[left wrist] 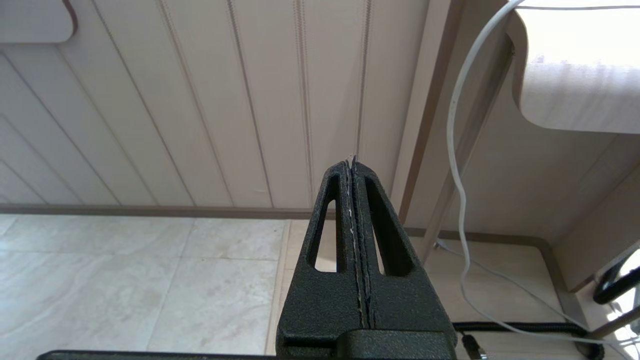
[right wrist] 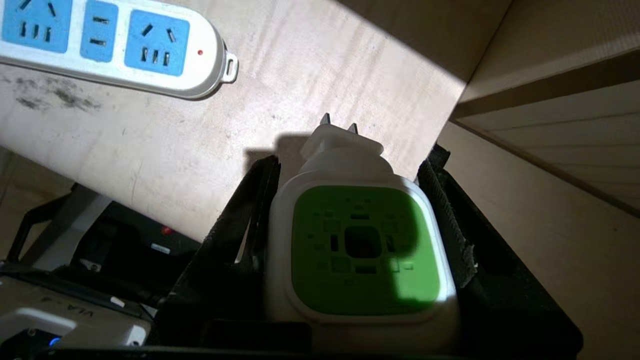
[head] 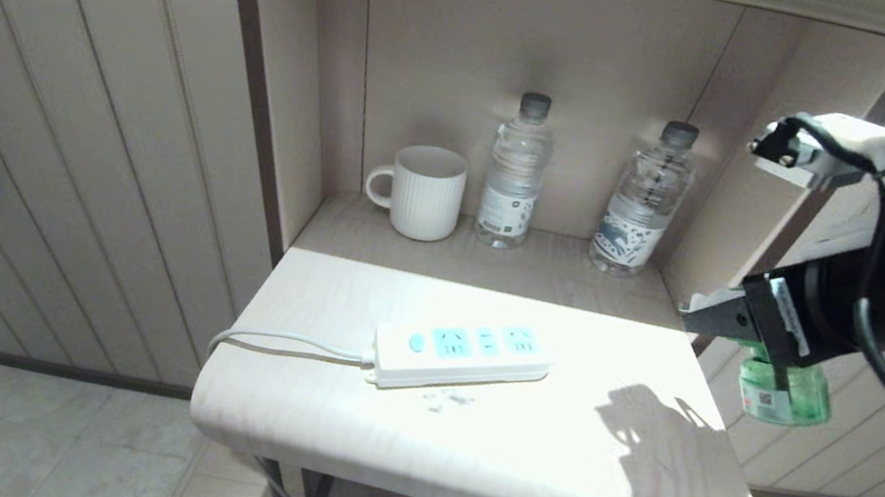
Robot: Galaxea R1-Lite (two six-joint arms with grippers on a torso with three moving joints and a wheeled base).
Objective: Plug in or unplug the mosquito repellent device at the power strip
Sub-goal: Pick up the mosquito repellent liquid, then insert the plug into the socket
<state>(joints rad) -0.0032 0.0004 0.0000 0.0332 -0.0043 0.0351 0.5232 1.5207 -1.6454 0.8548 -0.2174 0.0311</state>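
From the head: two clear water bottles (head: 516,174) (head: 643,201) and a white mug (head: 419,191) stand in the alcove; the power strip (head: 462,354) lies on the pale surface (head: 482,456).

Left wrist: left tool (left wrist: 353,162) closed (empty), above tiled floor (left wrist: 150,280).

Right wrist: right tool (right wrist: 350,165) clamps the mosquito repellent device (right wrist: 362,250), off the surface's edge.

Hotel-like room: panelled wall (head: 72,141), mug (head: 423,191), bottled water (head: 515,173).
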